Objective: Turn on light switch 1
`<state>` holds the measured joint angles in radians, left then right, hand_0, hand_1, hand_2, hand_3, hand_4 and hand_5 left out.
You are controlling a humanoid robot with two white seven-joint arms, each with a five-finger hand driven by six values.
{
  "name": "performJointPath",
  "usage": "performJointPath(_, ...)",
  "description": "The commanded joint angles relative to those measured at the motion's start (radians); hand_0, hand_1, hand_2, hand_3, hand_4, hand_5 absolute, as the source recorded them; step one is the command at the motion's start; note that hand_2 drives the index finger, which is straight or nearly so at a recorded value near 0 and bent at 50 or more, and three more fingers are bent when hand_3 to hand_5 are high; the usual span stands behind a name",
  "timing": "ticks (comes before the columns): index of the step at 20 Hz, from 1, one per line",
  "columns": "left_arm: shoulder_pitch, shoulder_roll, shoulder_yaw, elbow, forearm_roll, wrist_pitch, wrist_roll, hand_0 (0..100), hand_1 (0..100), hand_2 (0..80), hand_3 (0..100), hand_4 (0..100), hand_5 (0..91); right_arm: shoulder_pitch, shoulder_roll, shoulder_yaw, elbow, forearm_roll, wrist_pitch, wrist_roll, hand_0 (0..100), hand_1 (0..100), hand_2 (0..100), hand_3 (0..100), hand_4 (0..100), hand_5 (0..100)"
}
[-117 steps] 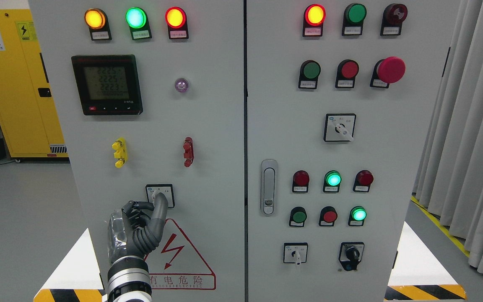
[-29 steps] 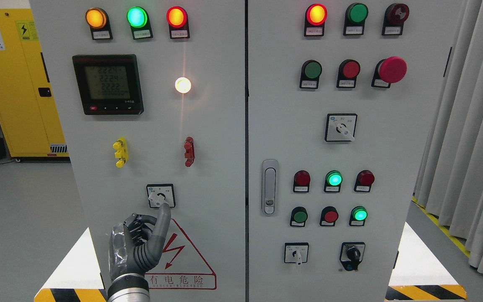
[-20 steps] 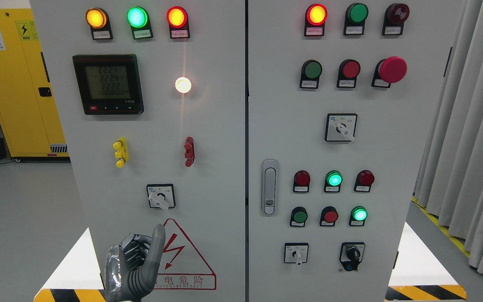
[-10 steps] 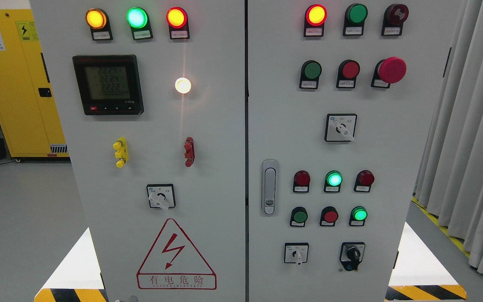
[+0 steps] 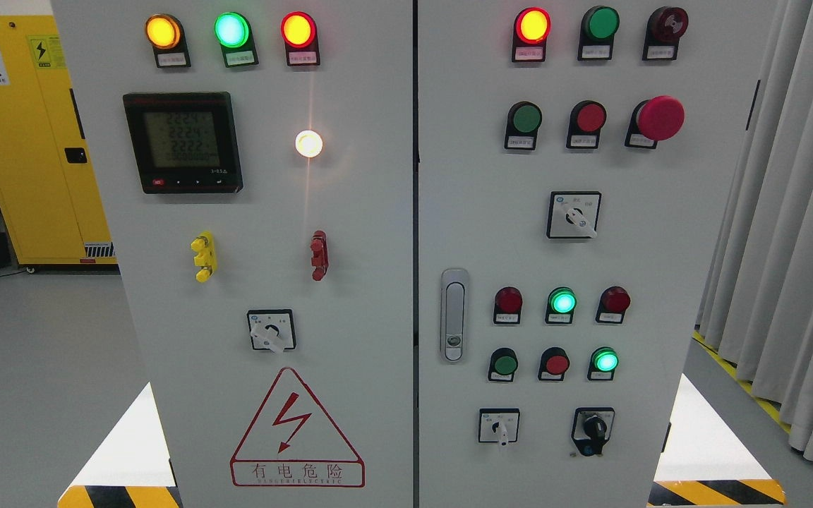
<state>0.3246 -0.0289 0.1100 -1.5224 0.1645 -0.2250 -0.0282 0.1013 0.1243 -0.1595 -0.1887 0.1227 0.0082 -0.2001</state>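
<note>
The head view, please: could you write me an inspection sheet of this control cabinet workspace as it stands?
Surface: grey cabinet, two doors, seam down the middle.
Job's things: rotary switch on the left door, handle pointing down-right; lamp above it glowing white.
Clutter: nothing seen.
Hands: neither in view.
Cables: nothing seen.
Other controls: meter lit; amber, green and red pilot lights across the top left; red mushroom button; door latch; three more selector switches on the right door.
Surroundings: yellow locker at left, grey curtain at right, hazard-striped floor tape at both lower corners.
</note>
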Motion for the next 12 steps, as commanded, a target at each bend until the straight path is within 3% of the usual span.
performJointPath(1,0.04,0.046,0.047,0.552,-0.034,-0.017,-0.044,10,30,54.3,91,88,68.7,0.0,0.0,0.0,0.0,0.0,0.0,0.001,0,50,4,0,0,0)
performJointPath(3,0.04,0.046,0.039,0.677,-0.103,-0.017,-0.076,11,30,51.8,86,84,60.4,0.0,0.0,0.0,0.0,0.0,0.0,0.001,0,50,4,0,0,0)
performJointPath(4,0.04,0.046,0.04,0.723,-0.115,-0.017,-0.094,13,32,47.2,77,75,43.3,0.0,0.0,0.0,0.0,0.0,0.0,0.001,0,50,4,0,0,0)
performJointPath(5,0.04,0.046,0.039,0.769,-0.123,-0.016,-0.11,15,32,45.2,75,72,37.5,0.0,0.0,0.0,0.0,0.0,0.0,0.001,0,50,4,0,0,0)
performJointPath(7,0.04,0.044,0.031,0.865,-0.129,-0.016,-0.122,18,32,36.8,60,55,12.6,0.0,0.0,0.0,0.0,0.0,0.0,0.001,0,50,4,0,0,0)
performJointPath(8,0.039,0.043,0.013,0.918,-0.129,-0.014,-0.124,18,33,35.1,58,54,11.1,0.0,0.0,0.0,0.0,0.0,0.0,0.001,0,50,4,0,0,0)
performJointPath(9,0.033,0.043,-0.012,0.976,-0.129,-0.014,-0.122,19,33,26.4,45,46,0.0,0.0,0.0,0.0,0.0,0.0,0.0,0.001,0,50,4,0,0,0)
performJointPath(10,0.027,0.044,-0.032,1.031,-0.129,-0.013,-0.125,21,34,18.4,32,37,0.0,0.0,0.0,0.0,0.0,0.0,0.0,0.001,0,50,4,0,0,0)
performJointPath(11,0.015,0.044,-0.059,1.077,-0.129,-0.01,-0.125,22,34,17.1,29,35,0.0,0.0,0.0,0.0,0.0,0.0,0.0,0.001,0,50,4,0,0,0)
performJointPath(12,-0.005,0.044,-0.088,1.122,-0.129,-0.005,-0.125,24,34,8.7,20,29,0.0,0.0,0.0,0.0,0.0,0.0,0.0,0.001,0,50,4,0,0,0)
